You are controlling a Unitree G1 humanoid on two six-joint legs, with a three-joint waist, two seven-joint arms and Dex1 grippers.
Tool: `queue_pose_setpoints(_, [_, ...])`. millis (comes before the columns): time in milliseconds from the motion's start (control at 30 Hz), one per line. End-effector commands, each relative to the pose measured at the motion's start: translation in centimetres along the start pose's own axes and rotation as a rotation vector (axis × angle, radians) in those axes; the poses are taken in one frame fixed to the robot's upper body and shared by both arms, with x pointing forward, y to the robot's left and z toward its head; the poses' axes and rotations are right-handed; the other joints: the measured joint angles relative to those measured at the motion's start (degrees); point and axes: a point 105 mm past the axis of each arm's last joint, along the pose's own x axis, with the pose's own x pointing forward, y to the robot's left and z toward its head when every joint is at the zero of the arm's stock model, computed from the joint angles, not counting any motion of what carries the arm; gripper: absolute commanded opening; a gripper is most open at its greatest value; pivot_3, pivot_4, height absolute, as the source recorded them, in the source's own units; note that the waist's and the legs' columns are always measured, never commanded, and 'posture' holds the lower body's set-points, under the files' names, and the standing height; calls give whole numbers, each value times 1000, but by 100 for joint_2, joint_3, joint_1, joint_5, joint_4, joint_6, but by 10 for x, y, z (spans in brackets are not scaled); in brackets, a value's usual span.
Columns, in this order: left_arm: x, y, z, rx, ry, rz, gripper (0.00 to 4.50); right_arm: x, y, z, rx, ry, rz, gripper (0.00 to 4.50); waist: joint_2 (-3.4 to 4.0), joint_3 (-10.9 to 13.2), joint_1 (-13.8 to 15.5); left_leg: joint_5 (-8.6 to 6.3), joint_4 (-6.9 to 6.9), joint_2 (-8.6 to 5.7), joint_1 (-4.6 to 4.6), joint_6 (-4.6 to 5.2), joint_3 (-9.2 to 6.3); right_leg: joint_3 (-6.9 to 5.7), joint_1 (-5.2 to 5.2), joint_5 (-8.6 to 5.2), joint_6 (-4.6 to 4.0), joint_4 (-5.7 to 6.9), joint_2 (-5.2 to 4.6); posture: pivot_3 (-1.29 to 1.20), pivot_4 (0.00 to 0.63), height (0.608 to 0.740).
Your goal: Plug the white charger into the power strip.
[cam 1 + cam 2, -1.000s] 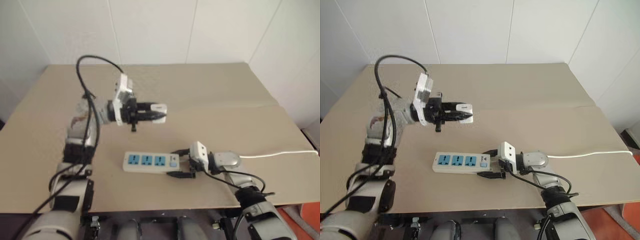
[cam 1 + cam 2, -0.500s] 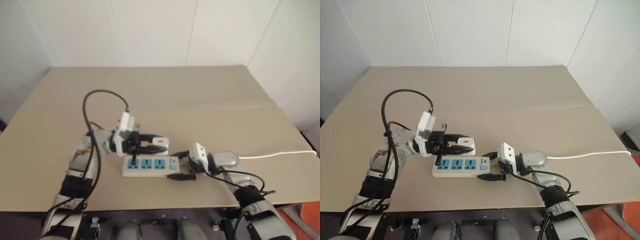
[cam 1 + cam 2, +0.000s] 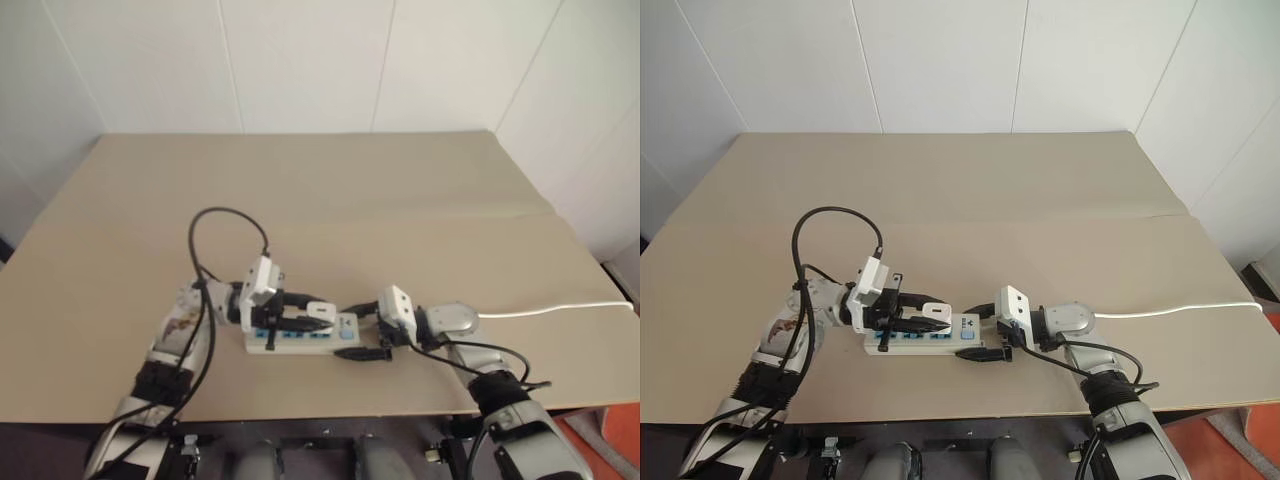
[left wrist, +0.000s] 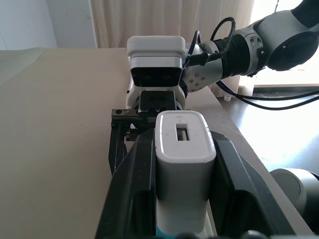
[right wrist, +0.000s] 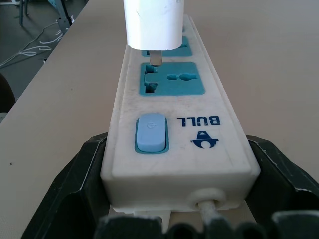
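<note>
1. Table [image 3: 420, 190]: broad, flat, matt tan board top with a faint seam running across it. I logged it as the largest item, bearing everything below.

2. Power strip [image 5: 179, 129]: long white rectangular plastic bar, slightly scuffed, lying flat near the table's front edge. I noted blue sockets along its top, a pale blue rocker switch [image 5: 150, 132] at the cord end, a blue printed brand mark beside that, and a round white cord [image 3: 560, 307] trailing off to the right.

3. Right gripper [image 3: 368, 328]: white housing, two black fingers. I saw the fingers spread wide on either side of the strip's switch end, bracketing its long edges; whether they pressed on it I could not tell.

4. Left gripper [image 4: 184, 189]: same build. I saw its fingers clamped on the white charger, one on each flank.

5. White charger [image 4: 183, 167]: small smooth glossy boxy plastic adapter with rounded corners and a slot-shaped recess in its end face. I saw it directly over the strip's sockets, a metal prong [image 5: 155, 58] at a socket opening.
</note>
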Motion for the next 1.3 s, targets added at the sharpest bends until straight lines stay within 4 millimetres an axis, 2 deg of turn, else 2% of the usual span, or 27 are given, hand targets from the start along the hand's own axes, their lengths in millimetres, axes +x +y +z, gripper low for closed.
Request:
queue_pose_setpoints(33, [2,-3,4,20,-15,-17,1015,3,9,-10,18,40,39,3416,0,0,0,0,0,0,0,0,0,0,0,0,0,-1,0,0,150,740])
queue_pose_setpoints(400, [3,-8,-1,13,8,-52,1015,2,10,-10,21,43,37,3416,0,0,0,0,-2,0,-2,0,0,-1,0,0,0,-5,0,0,150,740])
queue_pose_setpoints(1000, [2,4,-20,-9,39,4,1015,0,8,-11,23,50,30,3416,0,0,3,0,-7,1,-2,0,-1,-1,0,0,0,-12,1,0,150,740])
queue_pose_setpoints(1100, [-4,3,-30,-35,65,15,1015,-1,9,-11,22,52,30,3416,0,0,4,0,-7,0,-1,0,-1,-2,1,0,0,-12,1,0,150,740])
queue_pose_setpoints(1300, [-33,-8,-72,-134,242,42,1015,-3,9,-11,26,58,30,3416,4,-14,-7,0,-14,2,9,0,1,1,7,0,0,-13,4,0,150,740])
